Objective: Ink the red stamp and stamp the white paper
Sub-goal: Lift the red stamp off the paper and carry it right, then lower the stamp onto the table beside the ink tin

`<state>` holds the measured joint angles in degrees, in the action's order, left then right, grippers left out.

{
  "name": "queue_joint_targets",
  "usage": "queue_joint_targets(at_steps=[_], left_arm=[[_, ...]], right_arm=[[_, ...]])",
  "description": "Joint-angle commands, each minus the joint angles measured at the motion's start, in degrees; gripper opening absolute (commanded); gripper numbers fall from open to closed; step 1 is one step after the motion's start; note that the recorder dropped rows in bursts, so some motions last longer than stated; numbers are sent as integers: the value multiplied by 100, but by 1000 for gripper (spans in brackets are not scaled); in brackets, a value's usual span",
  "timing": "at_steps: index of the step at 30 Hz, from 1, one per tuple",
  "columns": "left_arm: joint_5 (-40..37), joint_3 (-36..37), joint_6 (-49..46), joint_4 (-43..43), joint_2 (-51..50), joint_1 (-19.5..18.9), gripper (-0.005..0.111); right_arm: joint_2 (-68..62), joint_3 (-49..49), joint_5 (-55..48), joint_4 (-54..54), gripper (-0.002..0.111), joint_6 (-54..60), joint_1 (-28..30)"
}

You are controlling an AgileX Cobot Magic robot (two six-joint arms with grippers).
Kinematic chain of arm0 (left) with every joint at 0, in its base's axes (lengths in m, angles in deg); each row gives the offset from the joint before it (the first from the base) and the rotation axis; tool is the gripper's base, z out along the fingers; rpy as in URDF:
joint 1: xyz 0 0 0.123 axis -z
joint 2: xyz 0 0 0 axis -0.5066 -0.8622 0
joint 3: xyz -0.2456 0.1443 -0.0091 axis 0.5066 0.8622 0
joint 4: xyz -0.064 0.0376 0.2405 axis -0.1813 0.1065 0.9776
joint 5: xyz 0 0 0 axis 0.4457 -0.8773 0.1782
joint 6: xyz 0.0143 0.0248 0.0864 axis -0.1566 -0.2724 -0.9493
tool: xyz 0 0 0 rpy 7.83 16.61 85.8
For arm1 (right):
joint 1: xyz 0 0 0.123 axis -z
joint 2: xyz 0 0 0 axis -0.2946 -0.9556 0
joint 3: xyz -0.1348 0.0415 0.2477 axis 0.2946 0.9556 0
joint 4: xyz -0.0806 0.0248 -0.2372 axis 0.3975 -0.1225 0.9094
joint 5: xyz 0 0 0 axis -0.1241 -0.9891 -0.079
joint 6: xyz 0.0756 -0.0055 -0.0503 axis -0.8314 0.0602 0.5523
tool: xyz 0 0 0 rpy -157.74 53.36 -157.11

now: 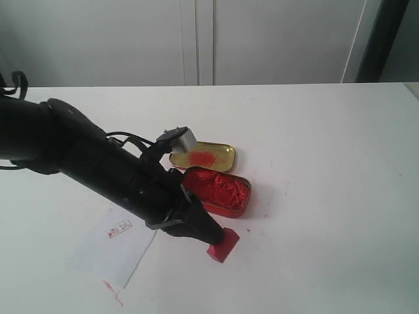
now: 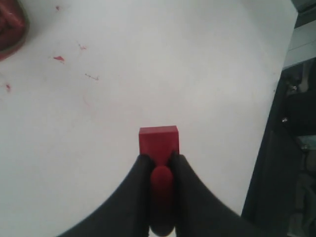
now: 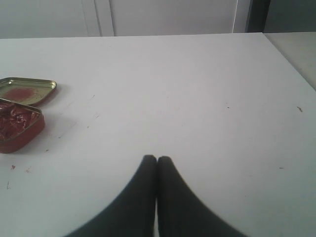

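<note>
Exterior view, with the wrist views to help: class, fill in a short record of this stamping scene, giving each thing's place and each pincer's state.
Stamp: small all-red stamp with a square base, handle gripped in the left pincer
Stamp position: beside the oblong red tin of red paste, off the paper
Lid: gold-coloured tin lid, red smear inside, next to the tin
Paper: thin white rectangular sheet of paper, bears a red imprint
Right pincer: shut, empty
Surface: white table

The lid (image 1: 213, 156) lies directly behind the paste tin (image 1: 219, 190). The stamp (image 1: 223, 245) is before the tin; the paper (image 1: 114, 245) lies left of the stamp.
</note>
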<state>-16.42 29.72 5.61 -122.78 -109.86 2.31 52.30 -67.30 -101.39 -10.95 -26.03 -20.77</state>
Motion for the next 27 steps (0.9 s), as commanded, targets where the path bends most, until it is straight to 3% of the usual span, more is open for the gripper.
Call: queue_joint_targets(at_steps=[1, 15, 27], left_arm=[[-404, -34, -551, -1022, -381, -5, 0], [-275, -34, -561, -1293, -1090, -5, 0], [-302, -34, -608, -1566, -1332, -302, 0]], right_arm=[[25, 28, 83, 47, 0, -16, 34], [25, 28, 83, 47, 0, -16, 34], [25, 28, 83, 47, 0, -16, 34]])
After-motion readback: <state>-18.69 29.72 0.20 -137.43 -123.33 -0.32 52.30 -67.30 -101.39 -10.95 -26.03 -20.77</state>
